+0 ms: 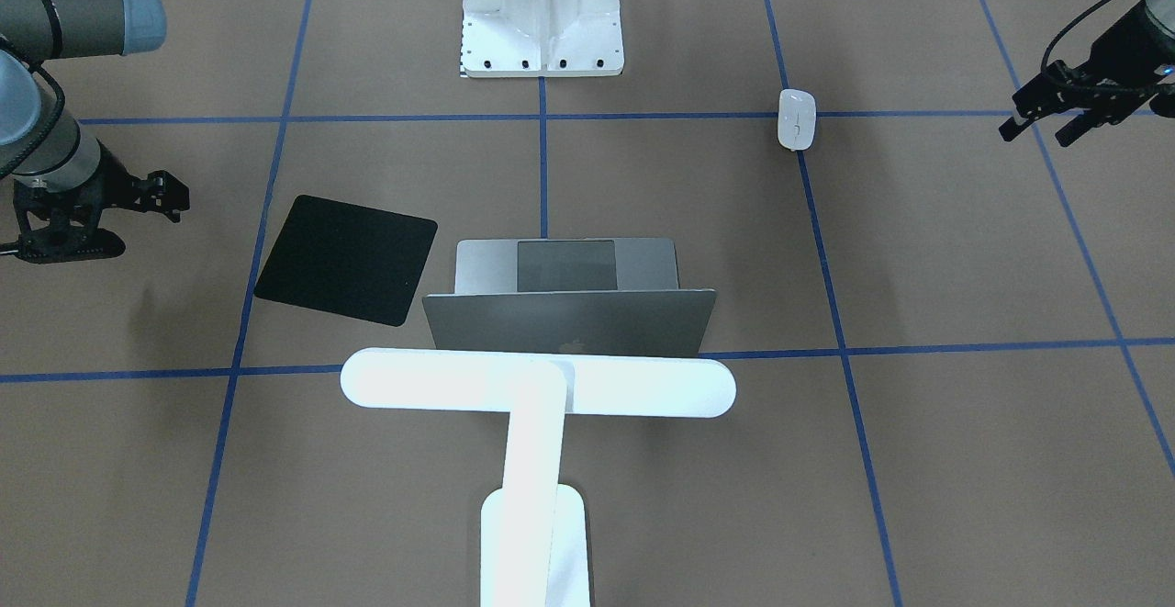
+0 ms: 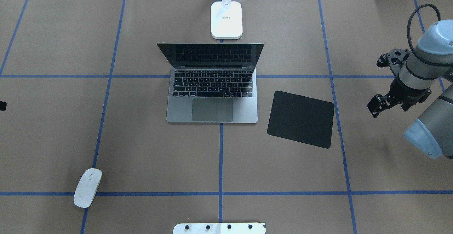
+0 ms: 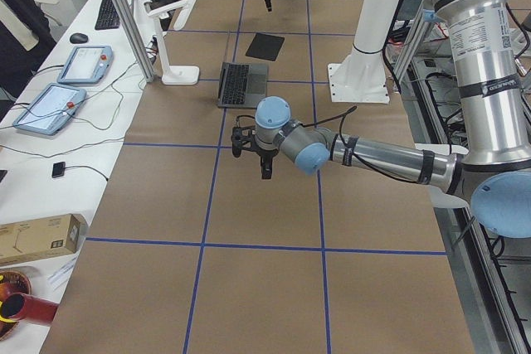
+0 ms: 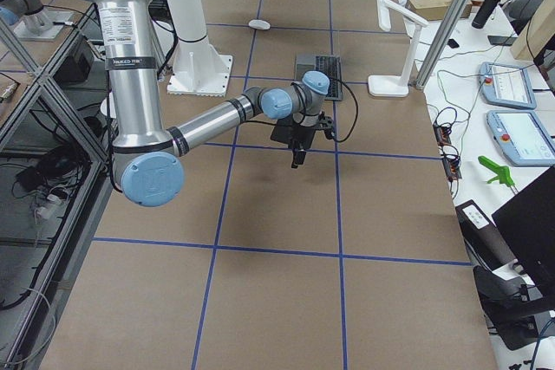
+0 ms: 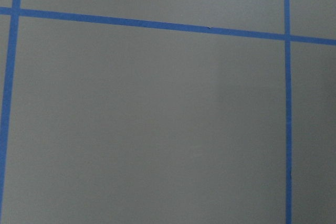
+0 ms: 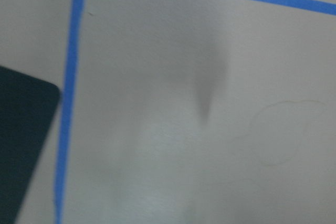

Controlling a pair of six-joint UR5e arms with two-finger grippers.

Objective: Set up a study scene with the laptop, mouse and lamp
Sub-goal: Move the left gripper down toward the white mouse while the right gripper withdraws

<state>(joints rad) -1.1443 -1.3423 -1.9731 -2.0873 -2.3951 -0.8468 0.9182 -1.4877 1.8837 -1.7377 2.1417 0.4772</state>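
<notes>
Starting at the robot's edge of the worktop point(image 2: 159, 149), a white bolted bracket point(image 2: 219, 228) sits in the middle. Just beyond it, on the robot's left, the mouse point(image 2: 87, 188) lies on a blue tape line, well apart from everything else. The left gripper point(image 1: 1036, 134) hovers above bare paper farther out on that side, near the mouse but not over it. Its fingers are spread and it holds nothing. Farther in, the laptop point(image 2: 212, 96) stands in the centre with its lid raised and its keys and trackpad facing the robot. A black mat point(image 2: 300, 119) lies just beside the laptop on the robot's right, slightly askew and with nothing on it. The right gripper point(image 2: 374, 109) hangs past the mat's outer edge, carrying nothing; whether its fingers are apart or together I cannot tell. Farthest out, the lamp point(image 1: 537, 385) stands directly behind the laptop, with its base near the raised lid and its bar staying behind the lid's top edge. By my reading, the laptop and lamp are already placed and the mouse is the one piece left. It probably belongs on the mat, which would mean carrying it across the worktop, and neither gripper has touched it yet.
</notes>
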